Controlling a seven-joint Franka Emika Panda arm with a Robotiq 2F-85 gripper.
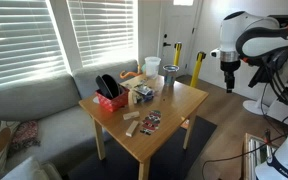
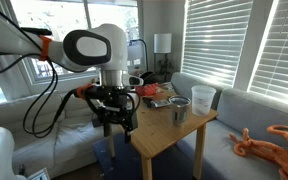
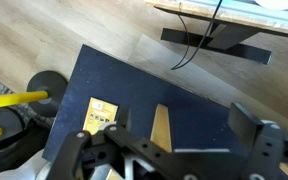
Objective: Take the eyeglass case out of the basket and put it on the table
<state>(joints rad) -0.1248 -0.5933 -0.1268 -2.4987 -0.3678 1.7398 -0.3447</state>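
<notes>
Black eyeglass case (image 1: 106, 84) sits in the red basket (image 1: 112, 102) on the worktop (image 1: 174, 105). The hand (image 1: 229, 84) hangs well apart, open and empty. The approach is not yet begun; next it must reach over the basket.

Black eyeglass case (image 1: 106, 84), red basket (image 1: 111, 101), light-wood table (image 1: 174, 115), white container (image 1: 152, 66), dark blue rug (image 3: 124, 85), orange plush toy (image 2: 274, 142)

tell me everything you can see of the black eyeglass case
The black, oblong, rounded hard eyeglass case looks smooth and dark. It leans tilted in the small red rectangular basket, with its upper end rising above the rim. The basket sits near a corner of the square light-wood table, on the sofa side. Only the basket appears to touch it. The end effector hangs well off the table, open and empty.
</notes>
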